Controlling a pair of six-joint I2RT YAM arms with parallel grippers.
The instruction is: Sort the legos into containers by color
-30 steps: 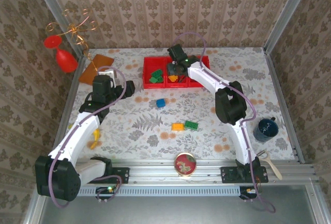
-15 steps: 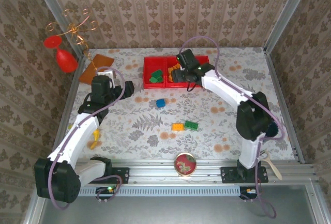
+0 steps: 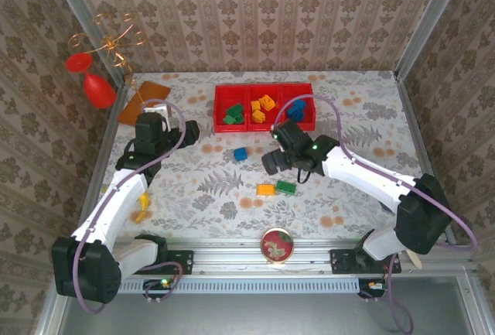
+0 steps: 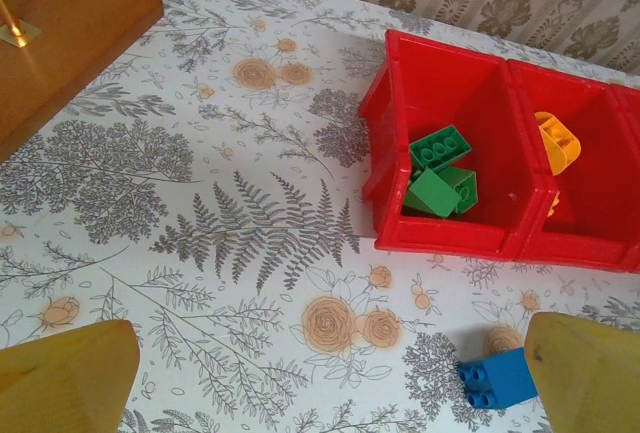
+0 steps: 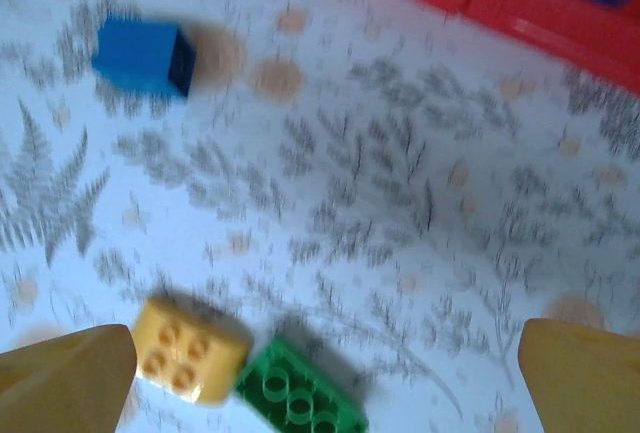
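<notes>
While right jaws gape, yellow lego [image 5: 190, 348] touching green lego [image 5: 300, 395], blue lego [image 5: 140, 55] apart.

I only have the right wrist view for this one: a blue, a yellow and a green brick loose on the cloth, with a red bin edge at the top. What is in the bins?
Observer: From above, the containers hold green legos in the left bin, orange-yellow legos in the middle one and blue legos in the right one.
Operator: Where is the left gripper?
Observer: The left gripper is open and empty, off to the left of the loose blue brick.
Operator: Anything else lying around up front?
Observer: A round red-rimmed object sits at the front, roughly centred.
</notes>
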